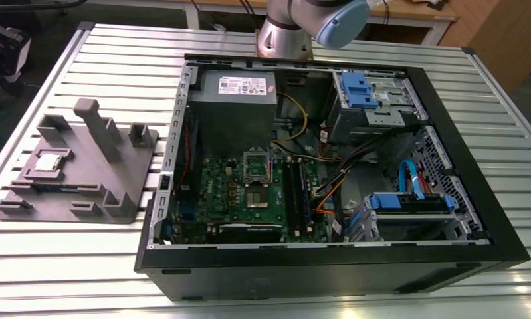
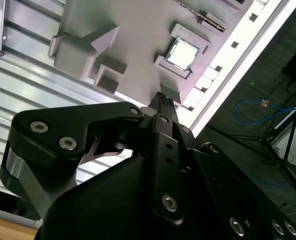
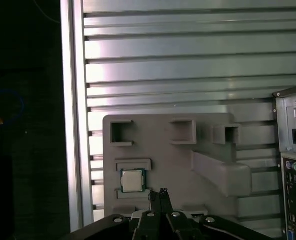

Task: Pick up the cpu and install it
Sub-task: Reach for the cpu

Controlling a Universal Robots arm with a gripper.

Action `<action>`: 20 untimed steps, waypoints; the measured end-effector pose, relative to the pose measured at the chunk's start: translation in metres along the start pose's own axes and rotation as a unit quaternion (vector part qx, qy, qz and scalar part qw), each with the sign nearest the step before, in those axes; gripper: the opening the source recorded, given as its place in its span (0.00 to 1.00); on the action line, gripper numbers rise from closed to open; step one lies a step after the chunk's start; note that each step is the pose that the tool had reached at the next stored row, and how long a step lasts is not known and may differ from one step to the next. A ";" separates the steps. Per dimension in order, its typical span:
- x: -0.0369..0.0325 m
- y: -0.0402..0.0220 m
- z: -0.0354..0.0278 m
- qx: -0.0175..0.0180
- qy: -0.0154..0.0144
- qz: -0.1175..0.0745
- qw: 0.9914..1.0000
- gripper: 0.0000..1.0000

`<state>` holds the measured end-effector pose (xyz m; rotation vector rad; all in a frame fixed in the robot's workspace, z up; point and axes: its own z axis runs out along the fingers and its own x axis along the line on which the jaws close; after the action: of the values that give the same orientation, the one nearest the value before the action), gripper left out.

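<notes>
1. The cpu (image 3: pixel 132 180), a small flat square with a shiny silvery top and a green edge, lies in a square recess of a matte grey moulded holder (image 3: pixel 163 160).
2. The claw (image 3: pixel 158 195) hovers near the cpu. Its slim black fingers are clenched together and grasp nothing.
3. The holder sits on a ribbed aluminium tabletop (image 1: pixel 97 252), beside an open black computer case (image 1: pixel 336 272) that exposes a green motherboard (image 1: pixel 225 193).
</notes>
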<state>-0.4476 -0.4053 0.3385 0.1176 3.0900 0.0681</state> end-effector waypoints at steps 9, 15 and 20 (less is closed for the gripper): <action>0.0059 -0.0012 0.0150 0.002 0.006 0.001 1.000 0.10; 0.0084 -0.0023 0.0257 0.003 0.009 0.002 1.000 0.10; 0.0114 -0.0051 0.0346 0.003 0.012 0.002 1.000 0.10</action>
<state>-0.4576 -0.4080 0.3032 0.1244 3.1137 0.0602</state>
